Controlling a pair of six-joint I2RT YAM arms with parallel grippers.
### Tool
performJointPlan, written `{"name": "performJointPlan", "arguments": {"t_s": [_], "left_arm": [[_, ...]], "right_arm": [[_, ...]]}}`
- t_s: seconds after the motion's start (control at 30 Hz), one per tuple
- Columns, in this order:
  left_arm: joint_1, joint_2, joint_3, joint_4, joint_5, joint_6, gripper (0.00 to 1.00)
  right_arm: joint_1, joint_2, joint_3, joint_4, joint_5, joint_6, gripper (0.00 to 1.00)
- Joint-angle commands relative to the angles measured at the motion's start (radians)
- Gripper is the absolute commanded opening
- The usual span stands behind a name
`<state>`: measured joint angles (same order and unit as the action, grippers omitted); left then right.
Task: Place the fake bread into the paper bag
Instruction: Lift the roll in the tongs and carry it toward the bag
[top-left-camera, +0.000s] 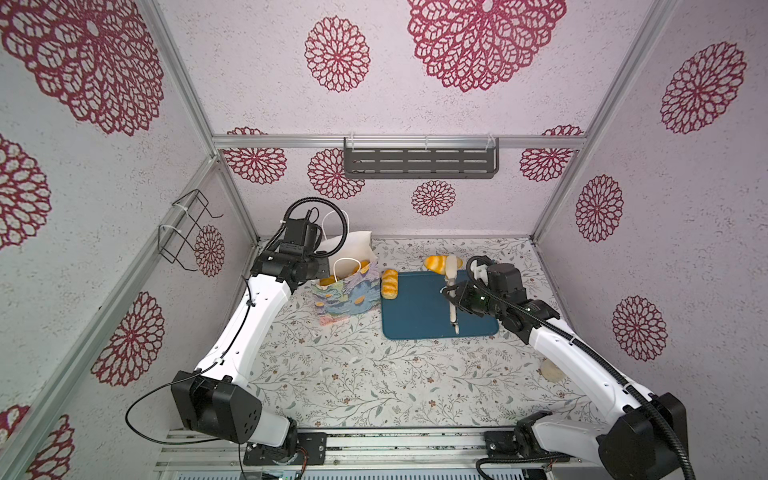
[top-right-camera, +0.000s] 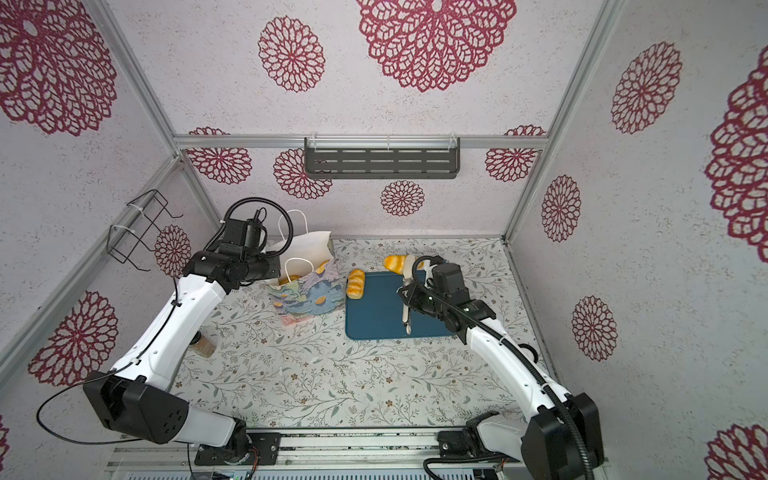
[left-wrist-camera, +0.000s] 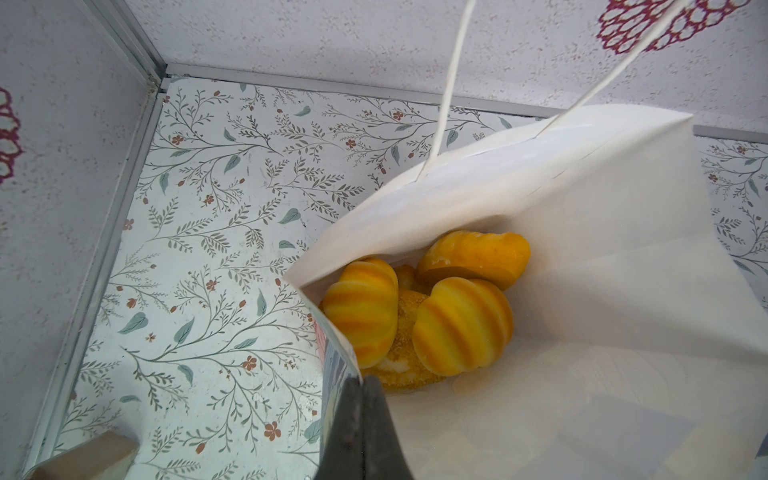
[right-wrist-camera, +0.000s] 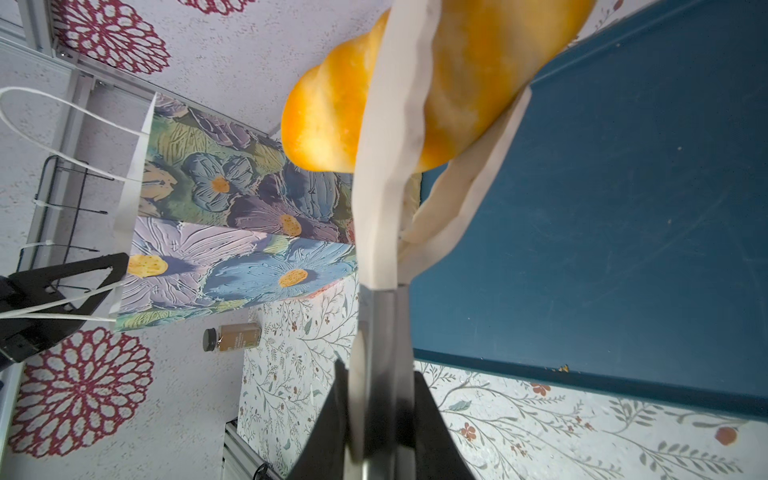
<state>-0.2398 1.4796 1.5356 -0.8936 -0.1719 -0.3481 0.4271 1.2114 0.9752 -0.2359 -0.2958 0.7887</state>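
The paper bag (top-left-camera: 347, 293) stands upright left of the teal tray (top-left-camera: 415, 320), and my left gripper (left-wrist-camera: 360, 384) is shut on its near rim. Several fake bread pieces (left-wrist-camera: 461, 328) lie inside the bag (left-wrist-camera: 582, 249). My right gripper (top-left-camera: 451, 296) is shut on the handle of the cream tongs (top-left-camera: 451, 282). The tongs' blades (right-wrist-camera: 386, 187) clasp a large oval loaf (right-wrist-camera: 328, 120) at the tray's far edge (top-left-camera: 434, 264). One striped roll (top-left-camera: 390, 284) rests on the tray's left edge, beside the bag. Both top views show this layout (top-right-camera: 355, 284).
A brown spice jar (top-right-camera: 203, 345) lies on the floral table under my left arm. A pale round object (top-left-camera: 550, 370) sits by my right arm. A wire rack (top-left-camera: 187, 232) hangs on the left wall and a grey shelf (top-left-camera: 419, 162) on the back wall.
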Motion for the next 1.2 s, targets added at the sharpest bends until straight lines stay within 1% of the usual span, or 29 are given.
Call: {"name": "performJointPlan", "arguments": {"t_s": [0.0,0.37,0.5,1.0,1.17], "left_arm": [[-0.009,-0.026,-0.014,0.015,-0.006,0.004,0.0],[-0.009,-0.022,-0.014,0.018,0.001,0.001,0.0],[-0.009,-0.024,-0.014,0.018,0.005,0.001,0.0],[-0.012,-0.024,-0.024,0.029,-0.004,-0.002,0.0],[-0.011,-0.03,-0.027,0.032,-0.01,-0.003,0.0]], "right_arm": [[0.032,-0.041,0.035,0.098,0.038,-0.004,0.0],[0.131,-0.053,0.108,0.134,0.074,-0.017,0.0],[0.165,-0.035,0.166,0.111,0.099,-0.052,0.0],[0.259,0.103,0.416,0.071,0.121,-0.13,0.0],[0.282,0.164,0.494,0.056,0.108,-0.151,0.0]]}}
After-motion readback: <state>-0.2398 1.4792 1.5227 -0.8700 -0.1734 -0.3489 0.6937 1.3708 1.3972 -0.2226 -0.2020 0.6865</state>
